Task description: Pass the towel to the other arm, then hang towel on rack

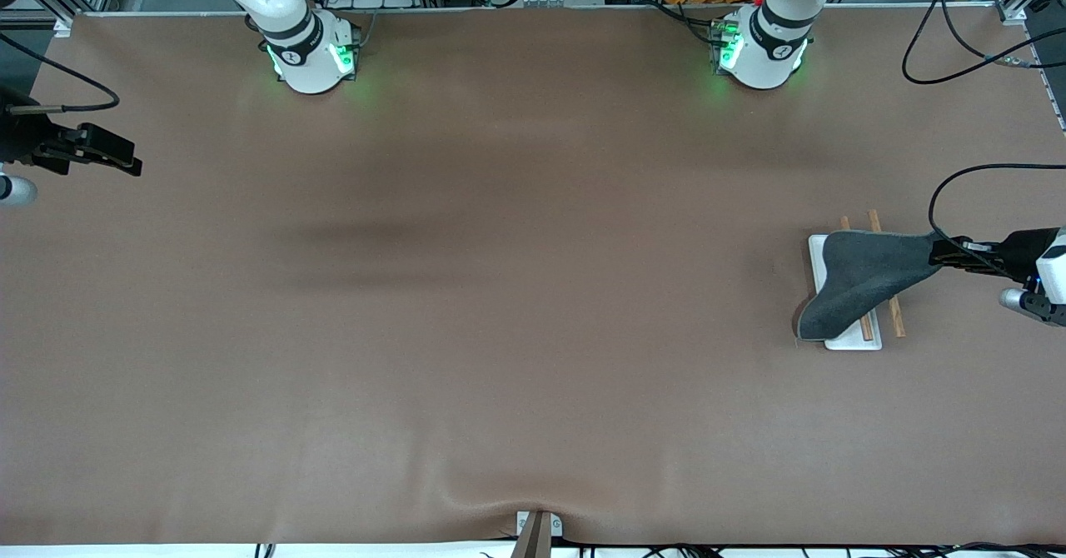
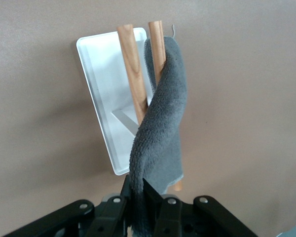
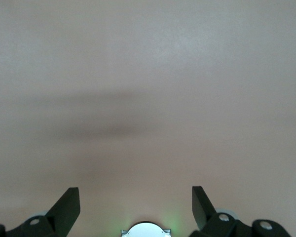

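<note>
The rack (image 1: 835,251) stands at the left arm's end of the table: a white base plate (image 2: 99,94) with two brown wooden rods (image 2: 131,64). A dark grey towel (image 1: 862,279) lies draped over the rods and part of the plate, one end hanging down past the plate's edge nearer the middle of the table. My left gripper (image 1: 945,254) is shut on the towel's (image 2: 163,128) other end, just off the rack toward the table's end. My right gripper (image 1: 133,162) waits open above the table at the right arm's end, with nothing between its fingers (image 3: 66,207).
Brown cloth covers the whole table (image 1: 500,291). The two arm bases (image 1: 312,54) stand along its edge farthest from the front camera. A small bracket (image 1: 537,529) sits at the table's edge nearest the front camera.
</note>
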